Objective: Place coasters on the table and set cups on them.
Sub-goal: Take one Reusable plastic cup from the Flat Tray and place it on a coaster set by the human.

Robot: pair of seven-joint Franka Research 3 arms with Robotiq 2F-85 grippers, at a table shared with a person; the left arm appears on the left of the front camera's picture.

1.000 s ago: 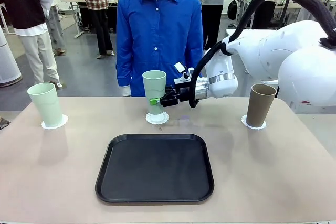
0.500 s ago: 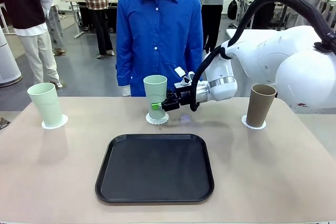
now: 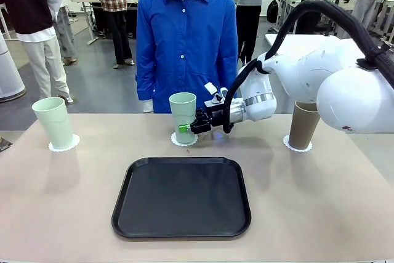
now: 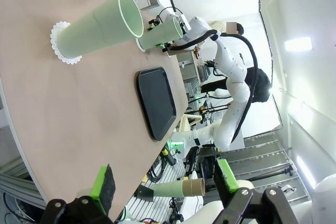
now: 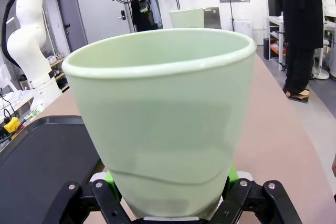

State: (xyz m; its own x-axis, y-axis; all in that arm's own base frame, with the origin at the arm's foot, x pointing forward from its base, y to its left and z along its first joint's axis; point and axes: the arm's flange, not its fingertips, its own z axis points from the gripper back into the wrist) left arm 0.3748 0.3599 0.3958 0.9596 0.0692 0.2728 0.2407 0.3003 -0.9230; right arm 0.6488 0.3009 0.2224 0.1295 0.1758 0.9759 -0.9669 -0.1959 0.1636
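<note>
The middle mint cup [image 3: 183, 117] stands upright on a white coaster [image 3: 184, 139] at the far centre of the table [image 3: 320, 201], just beyond the black tray [image 3: 181, 196], and the right gripper [image 3: 189, 127] has its green-padded fingers clamped on the cup's lower wall, reaching in sideways from the right. In the right wrist view the same cup [image 5: 160, 124] sits squeezed between the two pads near its base (its wall looks slightly creased there), with the tray's dark edge to the left. A second mint cup [image 3: 54, 122] stands on its own coaster [image 3: 64, 145] at the table's far left, and the brown cup [image 3: 303, 124] stands on a third coaster [image 3: 297, 145] at the far right, partly behind the right arm. A person in a blue shirt [image 3: 186, 38] stands just across the table, behind the held cup. The left gripper [image 4: 164, 182], seen in its own wrist view, hangs with its jaws spread wide and nothing between them, well away from the left mint cup.
</note>
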